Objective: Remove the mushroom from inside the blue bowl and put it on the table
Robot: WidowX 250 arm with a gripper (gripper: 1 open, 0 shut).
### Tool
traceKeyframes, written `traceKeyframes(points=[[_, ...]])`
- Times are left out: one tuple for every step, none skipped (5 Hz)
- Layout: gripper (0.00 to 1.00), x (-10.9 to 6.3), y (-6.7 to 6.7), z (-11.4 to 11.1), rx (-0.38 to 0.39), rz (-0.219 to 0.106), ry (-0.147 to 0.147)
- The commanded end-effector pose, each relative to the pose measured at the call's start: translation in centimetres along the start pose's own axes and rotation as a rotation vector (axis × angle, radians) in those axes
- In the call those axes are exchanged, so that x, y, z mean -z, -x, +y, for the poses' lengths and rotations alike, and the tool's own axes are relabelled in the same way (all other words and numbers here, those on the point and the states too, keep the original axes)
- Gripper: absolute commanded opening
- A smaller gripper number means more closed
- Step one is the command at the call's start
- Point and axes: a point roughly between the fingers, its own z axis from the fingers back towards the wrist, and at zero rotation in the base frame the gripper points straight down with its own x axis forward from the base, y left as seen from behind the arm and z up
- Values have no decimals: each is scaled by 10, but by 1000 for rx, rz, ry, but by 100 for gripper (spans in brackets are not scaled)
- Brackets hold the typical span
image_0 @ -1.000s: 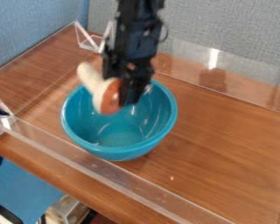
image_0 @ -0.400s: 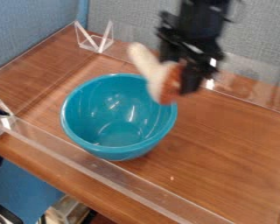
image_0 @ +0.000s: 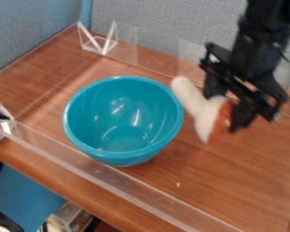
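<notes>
"What's at the left?"

"The bowl (image_0: 123,120), upright on the table (image_0: 214,186), with no mushroom showing in it. Its rim is the thing to keep away from, so I'd make no swing back that way."

"And the mushroom (image_0: 205,111)?"

"Just right of the bowl, up in the tool (image_0: 220,107). The pale stem points up and to the left, and the reddish cap is lower, among the dark fingers."

"So the tool is holding it?"

"Yes, it's closed around the mushroom, near the cap by the look of it. The picture is a little soft there, so I can't tell exactly where each finger presses."

"Is it over the bowl or past it?"

"It looks past the rim, with wood below. How high it hangs I can't judge from this one view."

"What does the step want now, then?"

"Lowering, I'd say. Ease a touch further right first, so the stem has room beside the bowl, then come straight down, slowly."

"When should it let go?"

"Only once the mushroom meets the wood. Dropped from above, that round cap would likely roll, maybe back against the bowl."

"And to the right?"

"Bare wood in front of the arm (image_0: 254,50), good for setting down. Open gently, let the mushroom settle on its side, then lift straight up so no finger drags it."
</notes>
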Motion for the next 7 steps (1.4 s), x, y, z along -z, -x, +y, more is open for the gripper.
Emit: traceKeyframes(points=[[0, 7, 1, -14, -63, -15, 13], [0, 29, 8, -4, -53, 0, 17], [0, 49, 9, 8, -22, -5, 23], [0, 51, 8, 11, 19, -12, 28], [0, 51, 6, 14, 65, -22, 32], [0, 68, 5, 20, 59, -27, 42], [0, 83, 4, 24, 42, -25, 47]])
